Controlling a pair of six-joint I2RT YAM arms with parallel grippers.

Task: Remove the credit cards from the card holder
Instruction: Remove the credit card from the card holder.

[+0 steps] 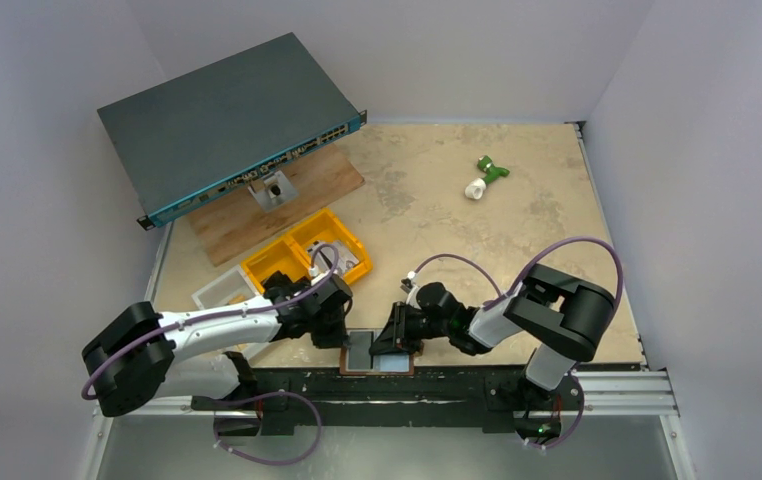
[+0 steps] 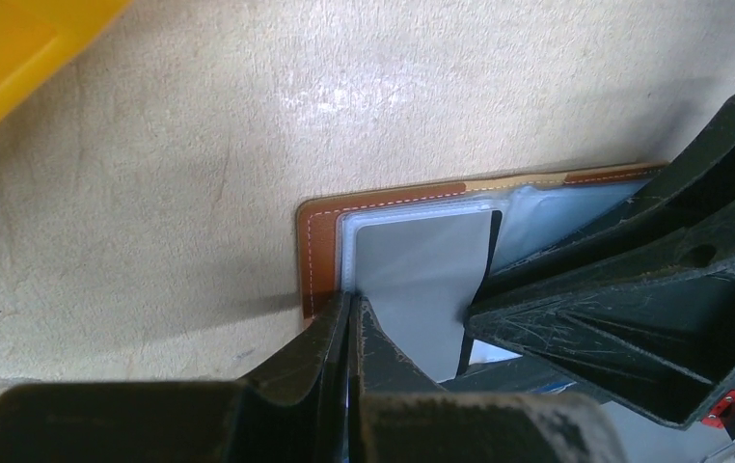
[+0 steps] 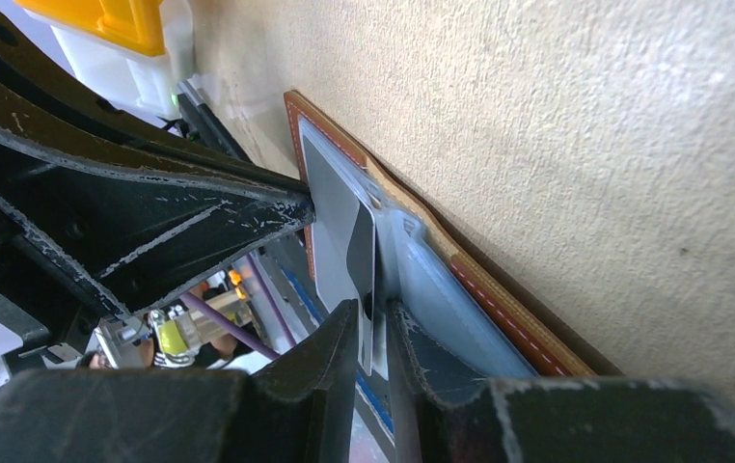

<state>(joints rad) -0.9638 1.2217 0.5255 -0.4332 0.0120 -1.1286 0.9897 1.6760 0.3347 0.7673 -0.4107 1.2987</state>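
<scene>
The brown card holder [image 1: 362,352] lies open at the table's near edge, its clear sleeves facing up [image 2: 320,251] [image 3: 499,299]. A pale grey credit card [image 2: 421,280] [image 3: 337,227] sticks partly out of a sleeve, one edge raised. My right gripper [image 1: 389,345] [image 3: 373,328] comes in from the right, its jaws closed on that card's edge. My left gripper [image 1: 347,328] [image 2: 352,307] is shut, with its tips down on the holder's left edge by the sleeve. Whether it pinches the sleeve I cannot tell.
A yellow bin [image 1: 307,255] and a clear tray [image 1: 219,290] stand just behind the left arm. Farther back are a wooden board [image 1: 292,200] and a tilted network switch [image 1: 227,120]. A green and white part [image 1: 484,177] lies at the back right. A black rail [image 1: 447,385] borders the near edge.
</scene>
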